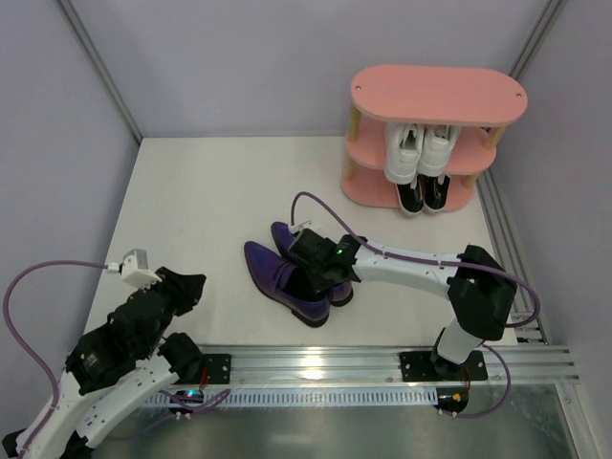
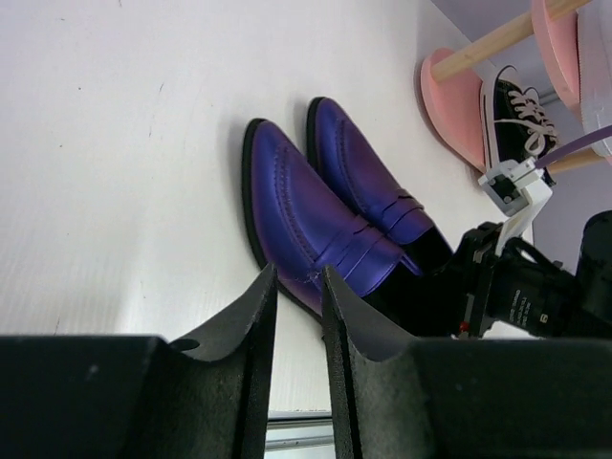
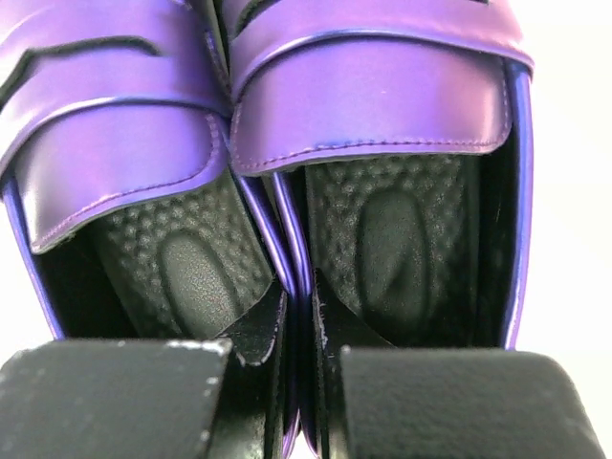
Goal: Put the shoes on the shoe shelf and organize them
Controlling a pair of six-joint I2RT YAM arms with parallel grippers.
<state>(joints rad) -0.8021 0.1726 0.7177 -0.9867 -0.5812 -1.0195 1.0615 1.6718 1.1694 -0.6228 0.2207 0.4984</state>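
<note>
Purple glossy pointed loafers sit paired beneath the right claw, toes pointing away from it; its fingers seem clenched on their touching inner walls, the left arm farther off.

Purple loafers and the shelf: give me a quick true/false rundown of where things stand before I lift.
1. The purple loafers lie side by side on the table. True.
2. The right gripper pinches the loafers' two adjoining inner walls, one finger inside each shoe. True.
3. The left gripper grips one loafer's toe. False: it holds nothing, its jaws slightly parted, apart from the loafers.
4. The white sneakers sit on the top board of the shoe shelf. False: they are on the middle tier, under the top board.
5. The black sneakers are on the bottom tier. True.
</note>
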